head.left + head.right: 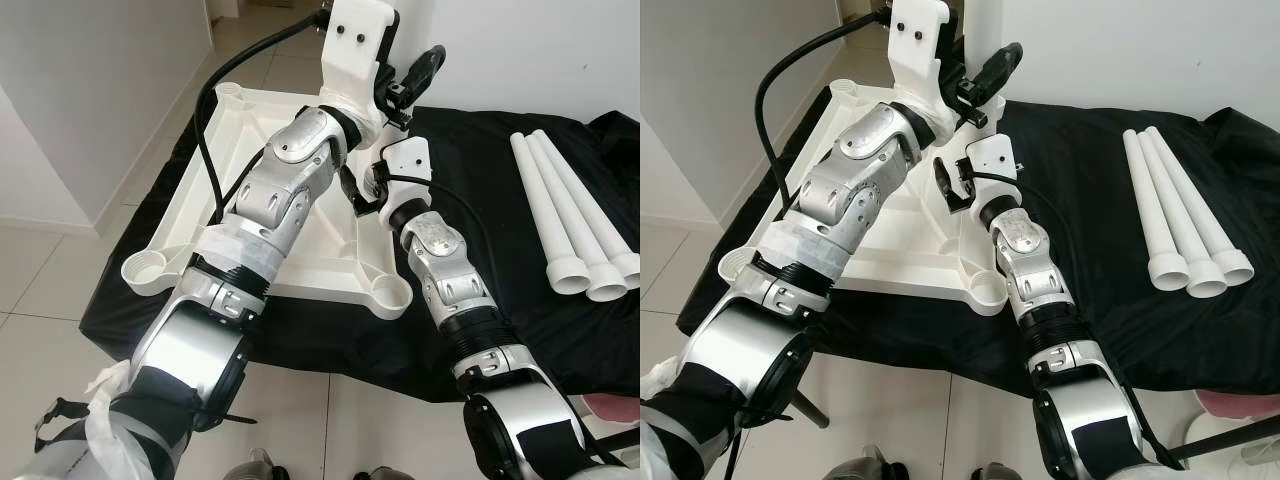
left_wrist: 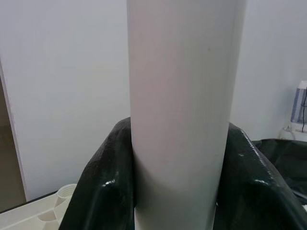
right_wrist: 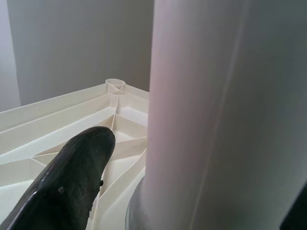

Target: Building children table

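Note:
A white tabletop [image 1: 175,235] lies upside down on a black cloth [image 1: 500,230], its ribs and round corner sockets [image 1: 145,272] facing up. One white leg [image 2: 180,110] stands upright at the tabletop's far right corner. My left gripper [image 1: 412,72] is raised and shut on this leg partway up; both black fingers [image 2: 98,187] press its sides. My right gripper [image 1: 362,190] sits low by the leg's base [image 3: 211,120], open, with one finger [image 3: 72,177] standing apart from the tube. Three more white legs [image 1: 572,215] lie side by side on the cloth to the right.
The cloth covers a low surface with pale tiled floor [image 1: 40,280] in front and to the left. White walls [image 1: 90,90] stand close on the left and behind. A pink object [image 1: 612,408] and a black stand leg [image 1: 1230,440] are at the bottom right.

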Robot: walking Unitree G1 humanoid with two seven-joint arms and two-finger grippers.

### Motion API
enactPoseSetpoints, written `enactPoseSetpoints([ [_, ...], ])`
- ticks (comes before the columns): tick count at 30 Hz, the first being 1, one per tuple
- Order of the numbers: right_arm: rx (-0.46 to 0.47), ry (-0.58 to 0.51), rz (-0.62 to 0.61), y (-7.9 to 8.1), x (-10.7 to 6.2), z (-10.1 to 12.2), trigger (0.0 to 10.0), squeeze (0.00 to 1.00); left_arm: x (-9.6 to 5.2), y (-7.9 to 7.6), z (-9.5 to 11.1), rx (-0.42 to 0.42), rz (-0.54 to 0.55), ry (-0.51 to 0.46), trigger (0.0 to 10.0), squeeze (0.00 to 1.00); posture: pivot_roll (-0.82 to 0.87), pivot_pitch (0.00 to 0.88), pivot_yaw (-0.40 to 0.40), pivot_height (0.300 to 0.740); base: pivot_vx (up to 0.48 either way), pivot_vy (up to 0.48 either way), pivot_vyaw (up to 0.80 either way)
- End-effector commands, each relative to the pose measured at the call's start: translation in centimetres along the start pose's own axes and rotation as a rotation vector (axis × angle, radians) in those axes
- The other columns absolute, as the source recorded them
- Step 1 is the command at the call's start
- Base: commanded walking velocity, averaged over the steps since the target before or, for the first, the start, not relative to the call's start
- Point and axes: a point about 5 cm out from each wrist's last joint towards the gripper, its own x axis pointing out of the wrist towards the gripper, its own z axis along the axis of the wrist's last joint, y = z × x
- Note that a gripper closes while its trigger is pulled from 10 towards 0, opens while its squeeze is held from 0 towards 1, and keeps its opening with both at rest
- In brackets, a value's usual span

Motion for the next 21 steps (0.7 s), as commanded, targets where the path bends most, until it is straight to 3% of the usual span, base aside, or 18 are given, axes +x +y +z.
enactPoseSetpoints([
  [1,-0.010,-0.074,0.020,0.3,0.6,1.5,10.0,0.00,0.3,-1.2,-0.4,-0.026,-0.049,0.016,10.0,0.00,0.00,0.000,-0.009,0.740,0.000,0.000,0.00],
  [14,-0.014,-0.111,0.082,1.1,0.1,1.7,10.0,0.00,0.2,0.5,-0.2,0.006,0.012,0.035,10.0,0.00,-0.01,0.000,-0.008,0.740,0.000,0.000,0.00],
  [21,-0.003,-0.120,0.074,1.1,0.0,1.8,10.0,0.00,0.2,0.5,-0.2,0.005,0.016,0.035,10.0,0.00,-0.01,0.000,-0.008,0.740,0.000,0.000,0.00],
])
